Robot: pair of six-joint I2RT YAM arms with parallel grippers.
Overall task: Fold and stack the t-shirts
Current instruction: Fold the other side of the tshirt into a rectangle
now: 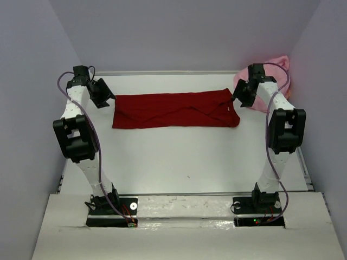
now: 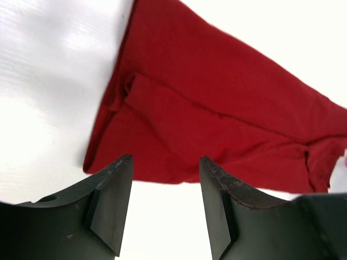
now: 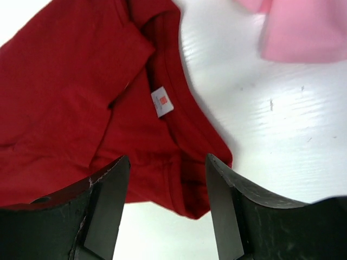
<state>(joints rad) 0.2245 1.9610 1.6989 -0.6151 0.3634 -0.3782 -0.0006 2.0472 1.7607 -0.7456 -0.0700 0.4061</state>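
The dark red t-shirt (image 1: 173, 110) lies folded into a long flat strip across the far middle of the table. Its left end fills the left wrist view (image 2: 217, 119); its collar end with a white label shows in the right wrist view (image 3: 81, 108). The light pink t-shirt (image 1: 271, 73) sits bunched in the far right corner, partly behind the right arm, and shows at the top of the right wrist view (image 3: 303, 32). My left gripper (image 2: 165, 168) hangs open just off the strip's left end. Above the strip's right end my right gripper (image 3: 167, 162) is open, holding nothing.
Purple-grey walls close in the table (image 1: 179, 162) on the left, back and right. Both arm bases stand at the near edge. Cables loop along each arm.
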